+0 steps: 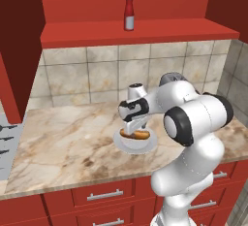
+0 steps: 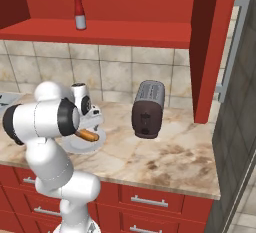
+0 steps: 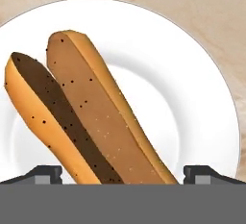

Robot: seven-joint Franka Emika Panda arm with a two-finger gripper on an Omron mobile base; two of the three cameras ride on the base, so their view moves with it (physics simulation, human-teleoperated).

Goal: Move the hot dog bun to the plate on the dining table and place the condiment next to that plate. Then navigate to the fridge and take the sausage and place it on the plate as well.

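The hot dog bun [image 3: 96,117], an orange-tan split roll, lies on a small plain white plate [image 3: 192,83] on the marble counter [image 1: 68,142]. My gripper [image 3: 123,175] hangs straight down just above it, open, with one dark fingertip on each side of the bun's near end and nothing held. From the base, the bun [image 1: 139,134] [image 2: 89,136] shows under the hand [image 1: 134,118]. The condiment [image 1: 129,13] [image 2: 79,12], a red bottle with a pale label, stands upright on the red shelf above. The yellow-rimmed plate, the dining table and the sausage are out of view.
A dark toaster [image 2: 148,109] stands on the counter to the right of the white plate [image 2: 75,146]. A stove edge [image 1: 5,142] lies at far left. The grey fridge [image 2: 237,107] with a long handle rises at far right. Red drawers [image 1: 104,196] run below.
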